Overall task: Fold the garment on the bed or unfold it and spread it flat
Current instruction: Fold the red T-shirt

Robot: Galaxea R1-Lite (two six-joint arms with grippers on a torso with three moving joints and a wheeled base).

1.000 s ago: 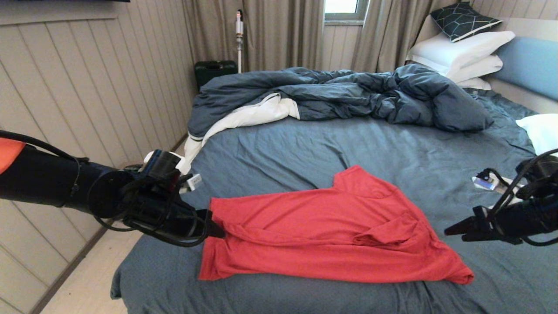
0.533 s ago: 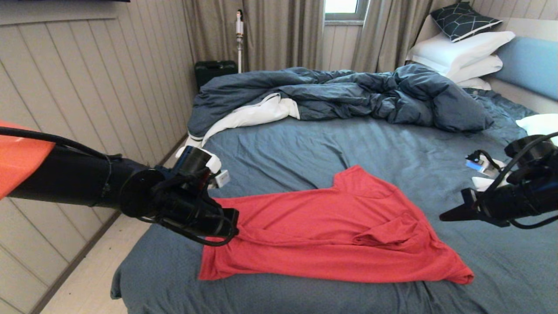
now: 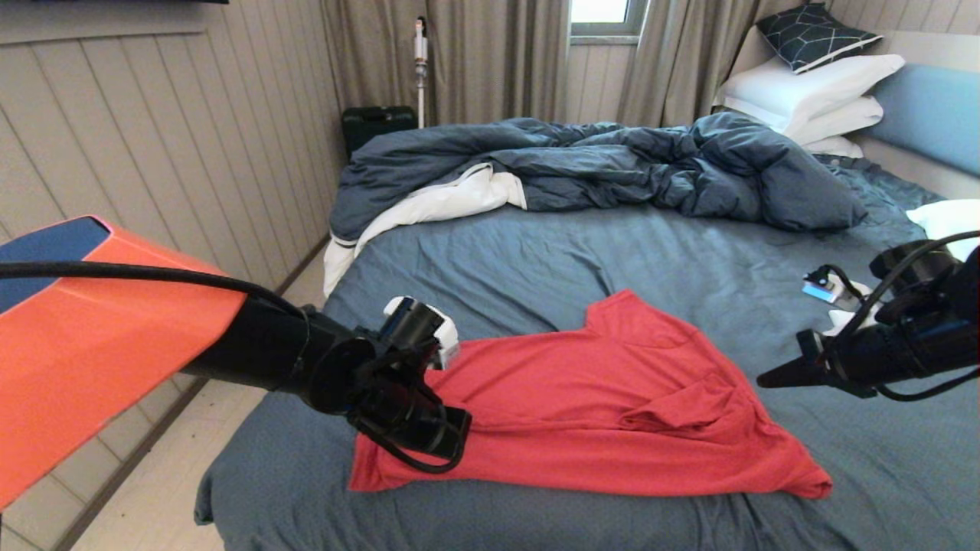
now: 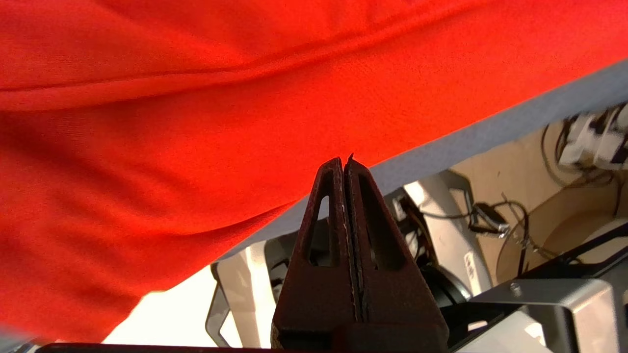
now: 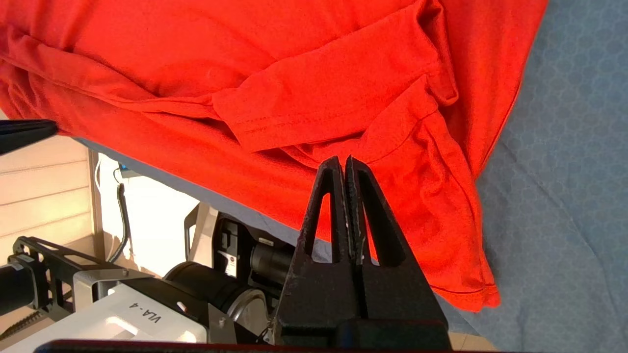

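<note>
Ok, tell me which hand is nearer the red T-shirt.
Left. The left hand is over the red T-shirt near its left edge, fingers shut and holding nothing. The right hand hovers apart from it, over the sheet off its right side, also shut.

One red T-shirt [image 3: 582, 405], one bed [image 3: 536, 252], one dark blue duvet [image 3: 612, 168], three stacked white pillows [image 3: 811, 92], one patterned cushion [image 3: 815, 34], two grippers: left gripper [image 4: 345, 162], right gripper [image 5: 344, 162].
</note>
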